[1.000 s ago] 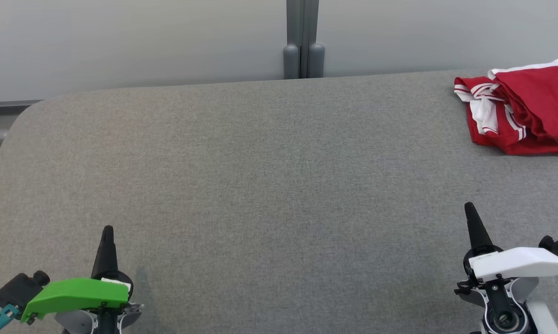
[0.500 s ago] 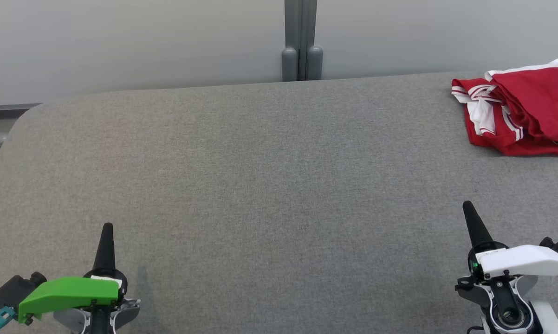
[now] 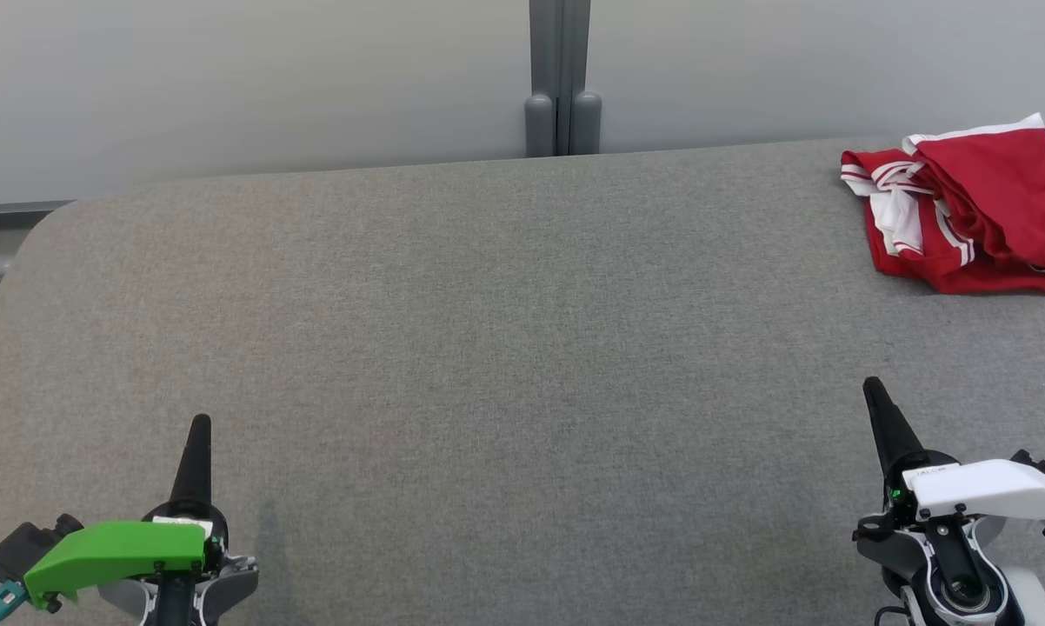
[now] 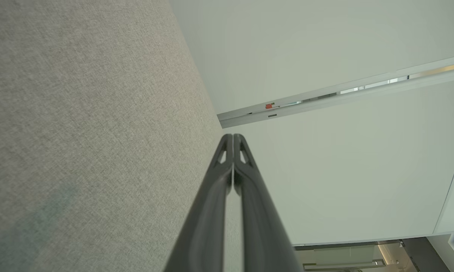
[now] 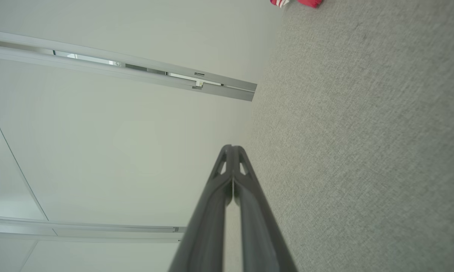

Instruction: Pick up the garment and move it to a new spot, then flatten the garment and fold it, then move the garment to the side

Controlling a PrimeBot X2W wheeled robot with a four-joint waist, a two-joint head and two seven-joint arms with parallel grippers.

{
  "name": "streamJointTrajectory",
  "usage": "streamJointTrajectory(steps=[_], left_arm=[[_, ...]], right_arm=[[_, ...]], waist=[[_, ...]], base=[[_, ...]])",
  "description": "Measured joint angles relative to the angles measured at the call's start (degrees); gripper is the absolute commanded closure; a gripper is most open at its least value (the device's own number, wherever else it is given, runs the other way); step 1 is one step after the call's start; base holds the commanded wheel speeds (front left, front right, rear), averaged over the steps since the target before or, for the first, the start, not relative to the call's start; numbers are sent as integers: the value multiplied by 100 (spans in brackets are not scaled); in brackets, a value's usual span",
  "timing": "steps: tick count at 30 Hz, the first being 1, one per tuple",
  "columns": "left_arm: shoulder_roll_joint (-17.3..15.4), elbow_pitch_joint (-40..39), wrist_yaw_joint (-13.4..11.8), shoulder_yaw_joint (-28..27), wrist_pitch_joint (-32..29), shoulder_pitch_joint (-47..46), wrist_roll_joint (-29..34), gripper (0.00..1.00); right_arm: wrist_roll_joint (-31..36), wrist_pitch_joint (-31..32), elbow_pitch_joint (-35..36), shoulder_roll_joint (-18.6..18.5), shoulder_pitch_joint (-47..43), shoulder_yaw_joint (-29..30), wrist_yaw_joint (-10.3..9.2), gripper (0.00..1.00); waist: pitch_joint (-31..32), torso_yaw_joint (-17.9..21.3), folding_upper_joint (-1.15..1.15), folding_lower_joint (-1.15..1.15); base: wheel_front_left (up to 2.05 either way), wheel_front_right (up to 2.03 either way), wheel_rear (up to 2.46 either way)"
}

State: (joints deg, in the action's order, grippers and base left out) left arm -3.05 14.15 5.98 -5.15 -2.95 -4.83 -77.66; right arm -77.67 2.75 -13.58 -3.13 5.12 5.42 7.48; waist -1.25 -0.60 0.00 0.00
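The garment (image 3: 975, 209) is red with white stripes and lies crumpled at the far right corner of the grey table (image 3: 505, 330); a sliver of the garment (image 5: 298, 3) peeks in at the top of the right wrist view. My left gripper (image 3: 199, 423) stands shut at the lower left, far from the cloth, its fingers (image 4: 227, 158) pressed together with nothing between them. At the lower right my right gripper (image 3: 873, 387) is shut too, well short of the garment and nearer the table's front; its fingers (image 5: 229, 166) meet at the tips.
A pale wall with a grey vertical post (image 3: 562, 78) runs right behind the table's far edge. The table's left far corner (image 3: 53, 217) is rounded, with a drop beyond it.
The whole head view has shifted slightly, so the camera moved. Both grippers sit at about the same place in the picture as before. The garment lies as it did.
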Motion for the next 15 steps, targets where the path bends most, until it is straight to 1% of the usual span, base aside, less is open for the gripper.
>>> streamJointTrajectory(steps=[15], left_arm=[[8,0,60,-57,-164,-52,-661,100]], right_arm=[[-671,174,-16,12,40,53,0,100]], waist=[[46,26,0,0]], base=[[0,0,0]])
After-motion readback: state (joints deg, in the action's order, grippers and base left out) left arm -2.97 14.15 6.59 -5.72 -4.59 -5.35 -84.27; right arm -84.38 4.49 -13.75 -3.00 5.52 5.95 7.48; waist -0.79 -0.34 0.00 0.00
